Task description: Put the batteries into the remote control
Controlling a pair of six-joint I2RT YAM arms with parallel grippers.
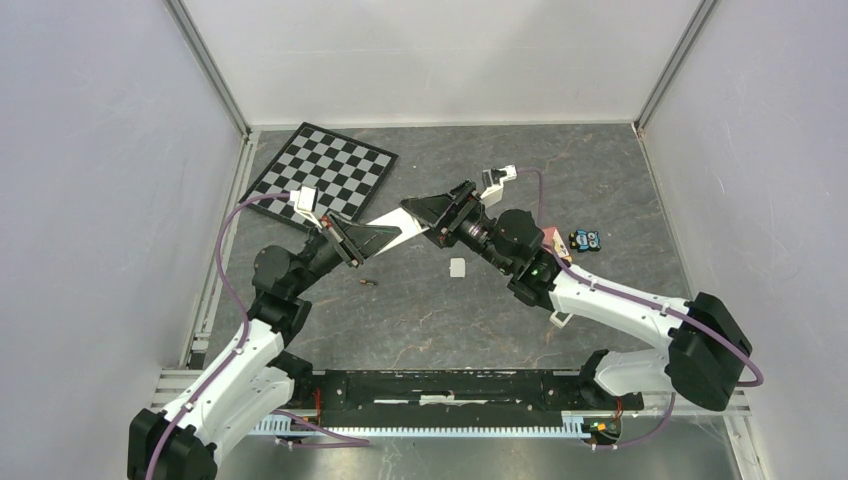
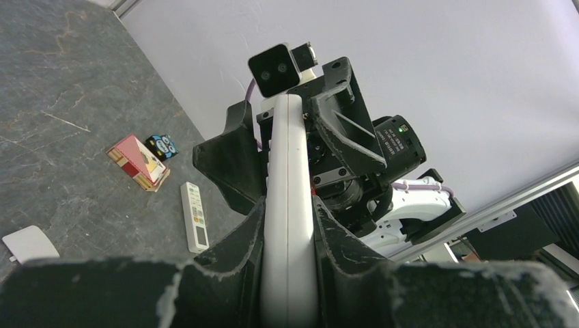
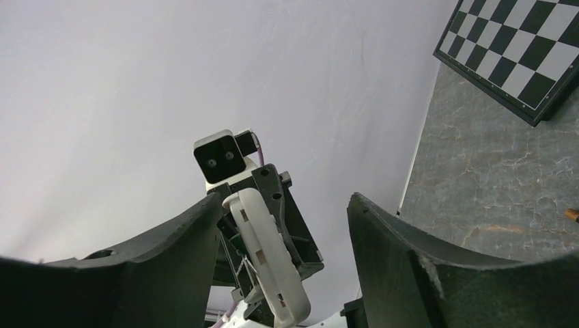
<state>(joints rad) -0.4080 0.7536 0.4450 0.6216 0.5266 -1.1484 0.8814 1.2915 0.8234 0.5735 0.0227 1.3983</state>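
Note:
The white remote control (image 1: 397, 227) is held above the table between the two arms. My left gripper (image 1: 368, 240) is shut on its sides; the left wrist view shows its white edge (image 2: 288, 157) clamped between my fingers. My right gripper (image 1: 430, 208) is open at the remote's other end. In the right wrist view the remote (image 3: 267, 270) shows its open compartment between my spread jaws (image 3: 283, 205), closest to the left finger. One slim dark battery (image 1: 368, 284) lies on the table below the left gripper; an orange tip (image 3: 572, 214) shows at the right wrist view's edge.
A small white cover piece (image 1: 458, 267) lies on the table, also in the left wrist view (image 2: 27, 242). A chessboard (image 1: 325, 172) lies at the back left. A red-and-tan box (image 2: 138, 160), a blue toy (image 1: 585, 240) and a second slim white remote (image 2: 194, 216) lie to the right.

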